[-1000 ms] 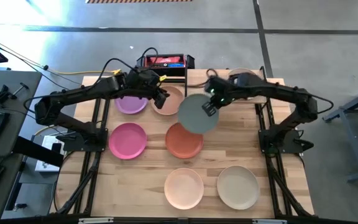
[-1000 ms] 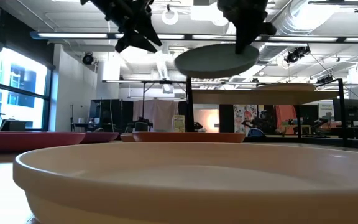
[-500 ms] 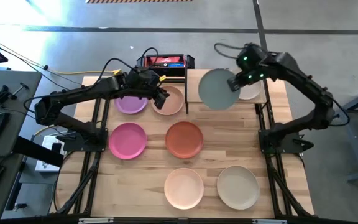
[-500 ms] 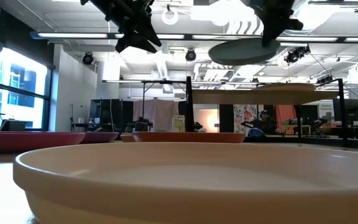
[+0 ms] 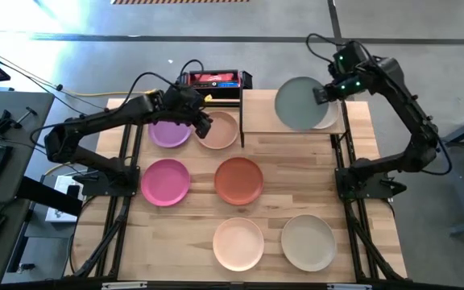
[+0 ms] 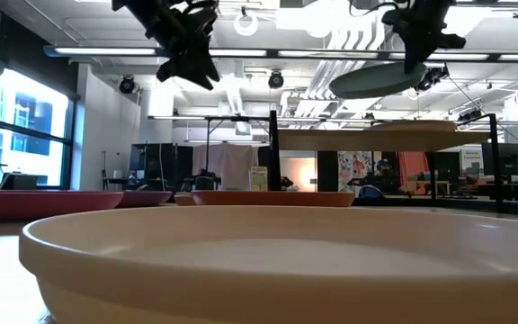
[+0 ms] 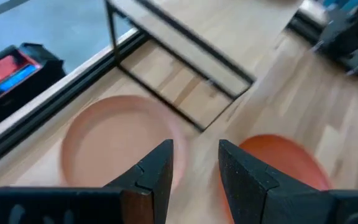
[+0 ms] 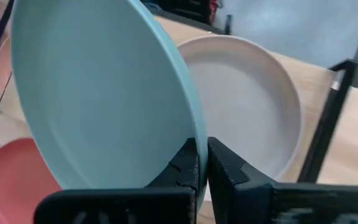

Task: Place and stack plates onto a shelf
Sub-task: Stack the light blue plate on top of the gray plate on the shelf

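Note:
My right gripper (image 5: 322, 94) is shut on a grey-teal plate (image 5: 299, 104) and holds it in the air over the right half of the light-wood shelf (image 5: 258, 121). A beige plate (image 8: 247, 99) lies flat on the shelf, partly under the held plate. My left gripper (image 5: 202, 125) is open and hovers high between the purple plate (image 5: 167, 134) and the tan plate (image 5: 222, 133). The pink plate (image 5: 165, 180), terracotta plate (image 5: 238, 180), peach plate (image 5: 238, 243) and a second beige plate (image 5: 308, 242) lie flat on the tabletop. My right gripper pinches the grey-teal plate's rim (image 8: 196, 134) between its two fingers, at the edge nearest the table's right side. The fingers come in from the right and somewhat from above. The plate (image 6: 376, 79) is lifted clear above the shelf, slightly tilted, its free edge lower.
The shelf's black posts (image 5: 241, 121) stand between the tan plate and the shelf top. A red-and-black box (image 5: 213, 80) and cables lie at the table's far edge. The shelf's left half (image 5: 260, 105) is bare wood. In the low view the peach plate (image 6: 259, 261) fills the foreground.
My right gripper has carried the grey-teal plate from above the terracotta plate up and toward the table's far right, so that it now hangs over the shelf's right half, above the beige plate. It has stayed shut on the rim throughout.

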